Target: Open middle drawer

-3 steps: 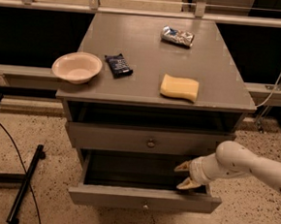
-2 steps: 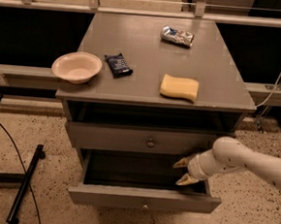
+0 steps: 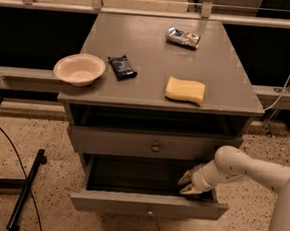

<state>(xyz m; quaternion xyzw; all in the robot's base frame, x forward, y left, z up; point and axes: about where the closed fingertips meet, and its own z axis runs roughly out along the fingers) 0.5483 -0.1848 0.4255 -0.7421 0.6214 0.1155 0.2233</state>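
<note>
The middle drawer [image 3: 148, 206] is a grey tray with a flat front and a small round knob. It stands pulled well out below the partly open top drawer [image 3: 155, 146]. My gripper [image 3: 189, 184] reaches in from the right on a white arm. It sits inside the pulled-out drawer at its right end, just behind the front panel. Its two tan fingers [image 3: 184, 179] are apart and hold nothing. The lowest drawer is hidden under the open one.
On the cabinet top [image 3: 155, 53] lie a cream bowl [image 3: 79, 68], a dark snack packet [image 3: 122, 67], a yellow sponge [image 3: 185, 90] and a silver chip bag [image 3: 183, 37]. A black stand and cable [image 3: 26, 188] lie on the floor at the left. A rail runs behind the cabinet.
My gripper has shifted slightly to the left inside the open drawer. The drawer has stayed pulled out by the same amount.
</note>
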